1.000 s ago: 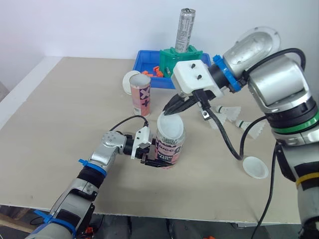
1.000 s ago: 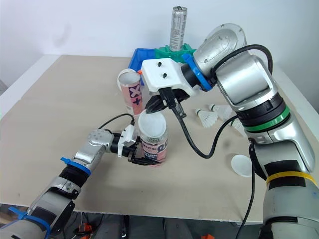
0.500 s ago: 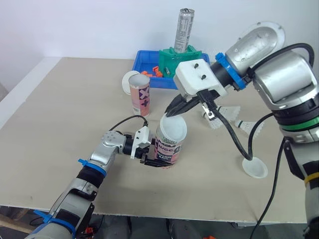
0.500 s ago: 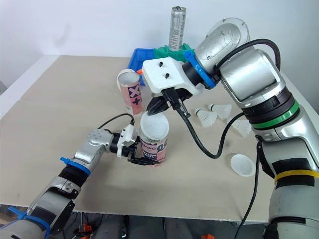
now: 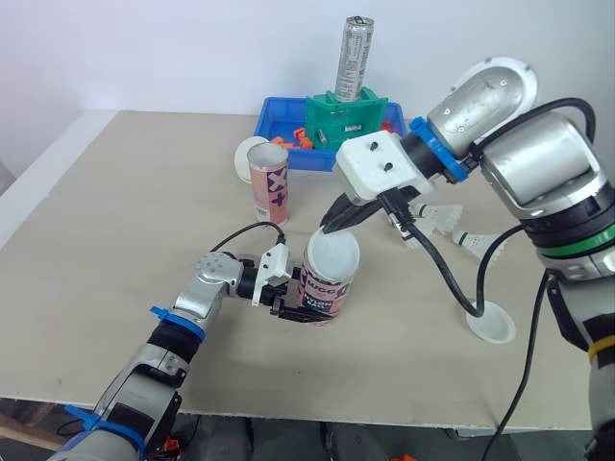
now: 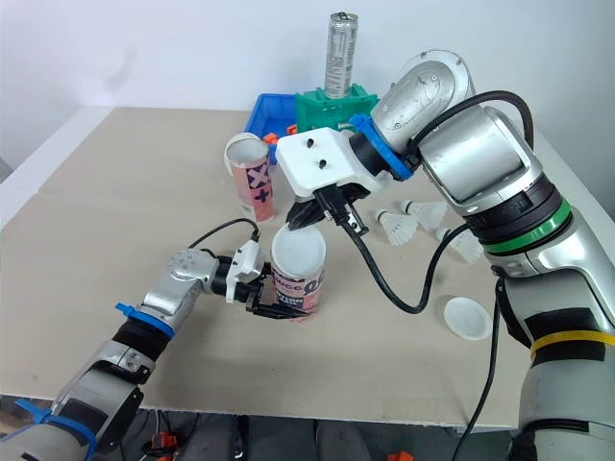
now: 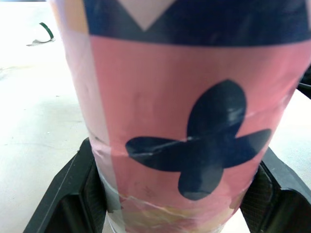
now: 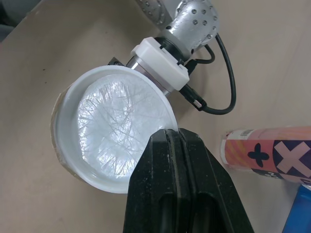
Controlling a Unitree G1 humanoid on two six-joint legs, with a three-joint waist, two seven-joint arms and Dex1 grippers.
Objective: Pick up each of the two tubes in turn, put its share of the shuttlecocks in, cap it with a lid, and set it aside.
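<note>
Beige table bearing: blue bin, upper centre; upright pink tube, centre, clamped low down by the left gripper; second tube, open-topped, up-left of it; white lid on the centre tube's mouth, rim pinched by the right gripper, fingers together; shuttlecocks, right; spare lid, lower right.

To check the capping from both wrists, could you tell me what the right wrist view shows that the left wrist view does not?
Right wrist view: the white lid on the tube, the right gripper pinching its rim, the second tube beyond. Left wrist view: the pink label with a dark flower shape, a shuttlecock behind. Both: that tube and the left gripper clamping it.
</note>
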